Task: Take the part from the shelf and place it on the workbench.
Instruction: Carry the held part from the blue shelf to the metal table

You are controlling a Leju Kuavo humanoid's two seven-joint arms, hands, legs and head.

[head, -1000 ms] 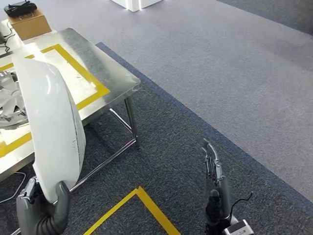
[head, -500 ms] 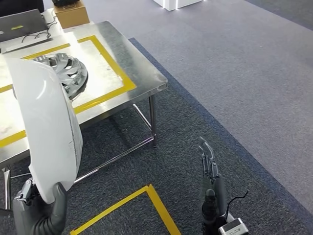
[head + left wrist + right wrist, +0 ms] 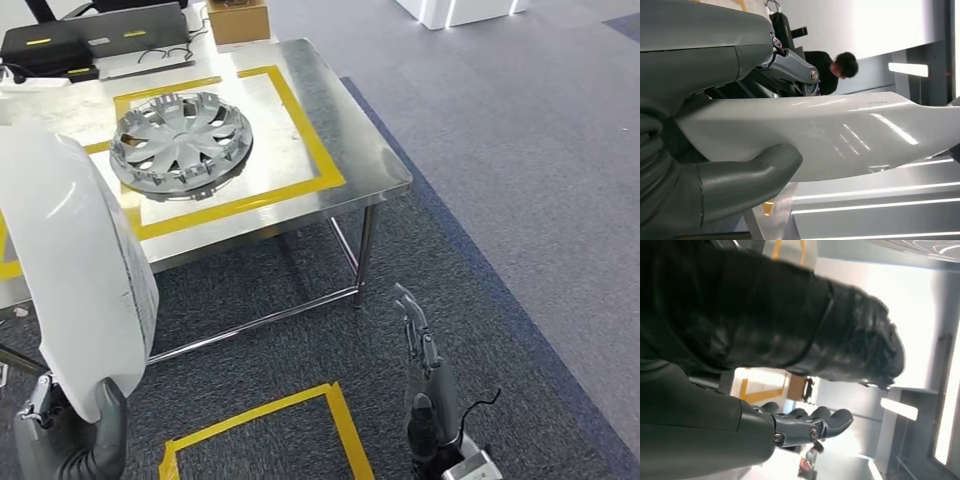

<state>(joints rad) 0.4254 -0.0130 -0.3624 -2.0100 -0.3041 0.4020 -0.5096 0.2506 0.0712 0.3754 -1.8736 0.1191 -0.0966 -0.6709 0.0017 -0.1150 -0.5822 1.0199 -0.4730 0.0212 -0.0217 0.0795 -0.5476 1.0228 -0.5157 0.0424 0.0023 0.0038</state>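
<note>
The steel workbench [image 3: 355, 150], brushed and reflective with yellow tape [image 3: 302, 110] framing a rectangle on its top, stands on thin metal legs over dark carpet; a silver spoked wheel cover [image 3: 180, 143] lies flat inside the frame. Nearer, the part [image 3: 79, 260], a large smooth glossy white curved panel, stands upright in the left hand [image 3: 72, 440], off the bench and in front of its near edge. The left wrist view shows the grip the head view cuts off: the thick grey thumb [image 3: 749, 175] pressing one face of the part, darker fingers [image 3: 791, 65] behind the other, and a person beyond. The right hand [image 3: 426, 375] hangs low over the carpet, fingers straight, close together, holding nothing. A cardboard box [image 3: 238, 20] sits at the bench's far edge.
</note>
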